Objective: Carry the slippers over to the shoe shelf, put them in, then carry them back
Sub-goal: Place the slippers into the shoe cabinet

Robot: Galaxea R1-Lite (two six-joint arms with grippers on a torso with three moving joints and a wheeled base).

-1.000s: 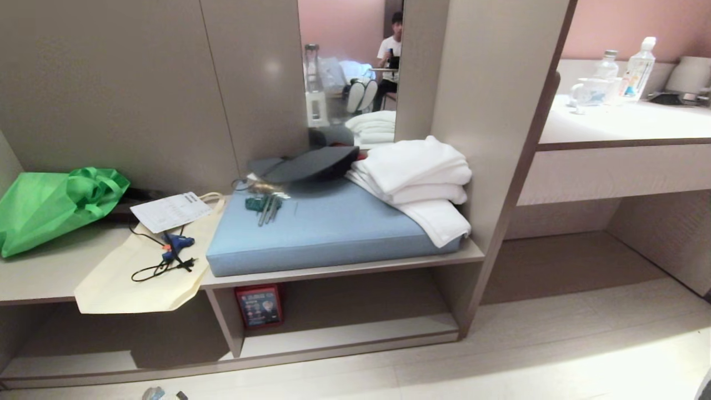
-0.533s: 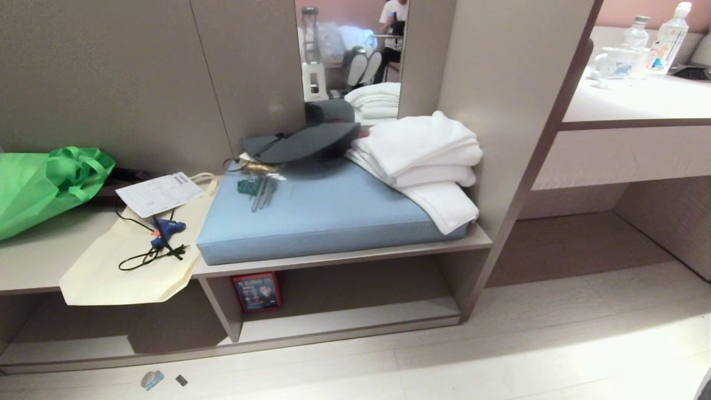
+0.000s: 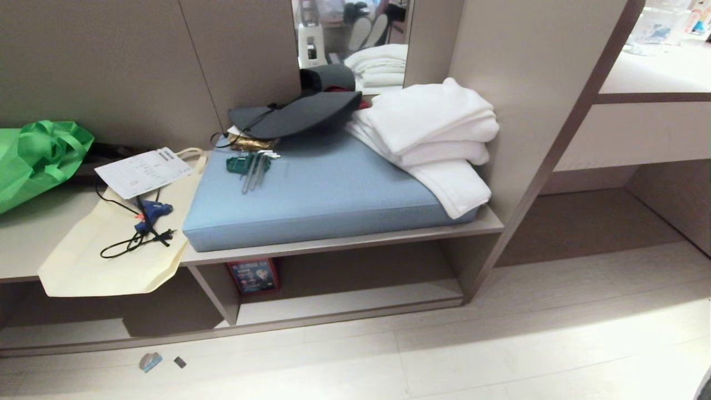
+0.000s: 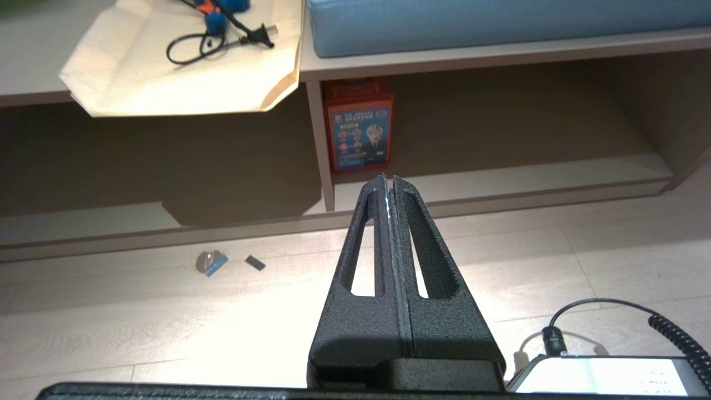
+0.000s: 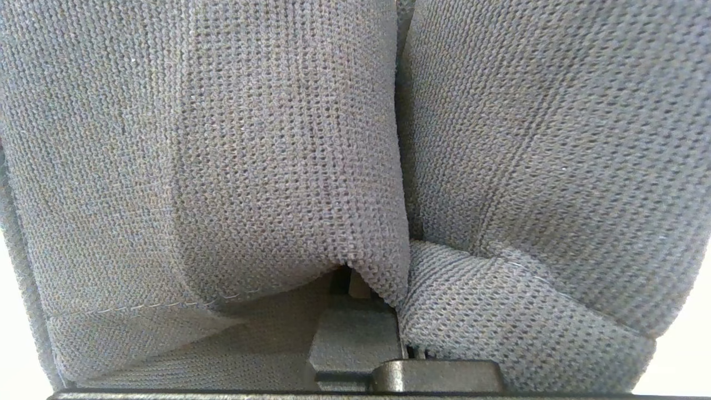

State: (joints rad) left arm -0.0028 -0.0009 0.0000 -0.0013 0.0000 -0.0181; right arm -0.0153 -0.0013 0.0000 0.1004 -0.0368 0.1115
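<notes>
The slippers, dark grey-blue knit fabric, fill the right wrist view, pressed side by side. My right gripper is shut on the slippers, its fingers buried in the fabric. The shoe shelf is the low wood-grain cubby under the blue cushion; its floor also shows ahead of my left gripper. That gripper is shut and empty and hangs above the pale floor, pointing at the cubby. Neither arm shows in the head view.
A red box stands at the cubby's left end. White towels, a dark hat and tools lie on the cushion. A cream bag overhangs the left cubby. Small scraps lie on the floor. A desk drawer is at right.
The head camera has tilted downward, so the bench sits higher in the picture and more floor shows. Nothing on the bench has moved.
</notes>
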